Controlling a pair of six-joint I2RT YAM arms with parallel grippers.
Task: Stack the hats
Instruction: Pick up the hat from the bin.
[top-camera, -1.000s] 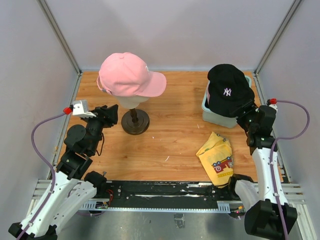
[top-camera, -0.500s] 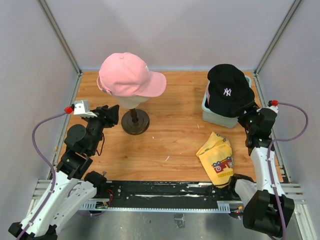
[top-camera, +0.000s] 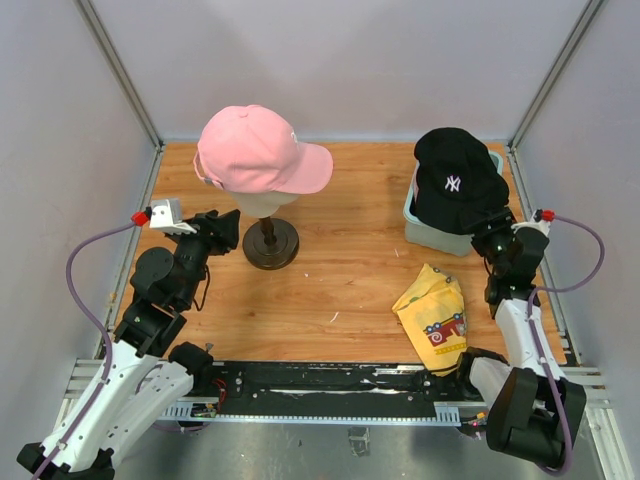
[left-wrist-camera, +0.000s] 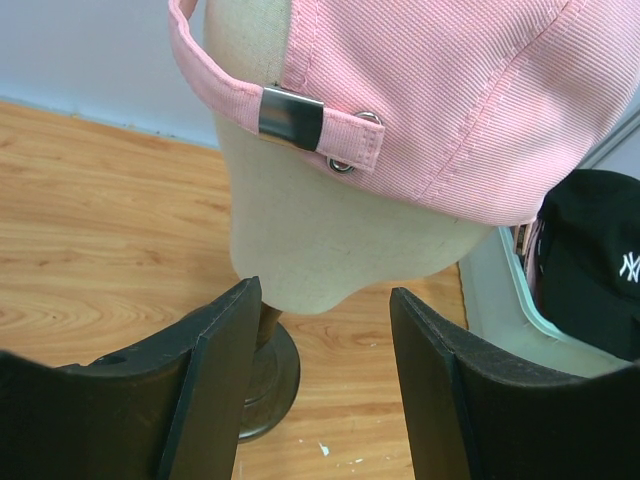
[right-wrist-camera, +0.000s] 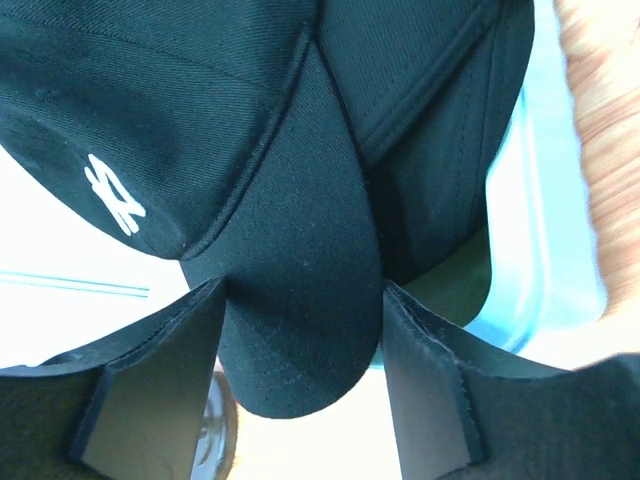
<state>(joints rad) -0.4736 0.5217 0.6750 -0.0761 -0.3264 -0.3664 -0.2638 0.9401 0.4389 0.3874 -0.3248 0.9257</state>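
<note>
Counting the caps in plain view gives two. One pink cap (top-camera: 258, 150) sits on the single cream mannequin head (left-wrist-camera: 300, 230), brim pointing right. One black cap (top-camera: 458, 180) with a white logo rests on top of the one pale green bin (top-camera: 425, 232) at the far right of the wooden table (top-camera: 340, 270). One yellow cloth (top-camera: 435, 315) with a red print lies crumpled in front of the bin, apart from it. The head stands on one dark round stand (top-camera: 270, 243).

Two arms are in view. The left gripper (left-wrist-camera: 325, 300) is partly open and holds nothing. It sits just beside the stand, below the back of the pink cap, where the strap's metal buckle (left-wrist-camera: 291, 118) shows. The right gripper (right-wrist-camera: 303, 300) is at the near edge of the black cap, one finger on each side of the brim. The brim fills the gap between them. Whether the pads already press on it cannot be told.

The black cap covers nearly all of the bin's inside. The left wrist view shows a thin sliver of something pinkish between cap and bin wall, too small to identify. That view also cuts off the pink cap's brim and crown. In the right wrist view bright glare washes out the area beneath the brim.
</note>
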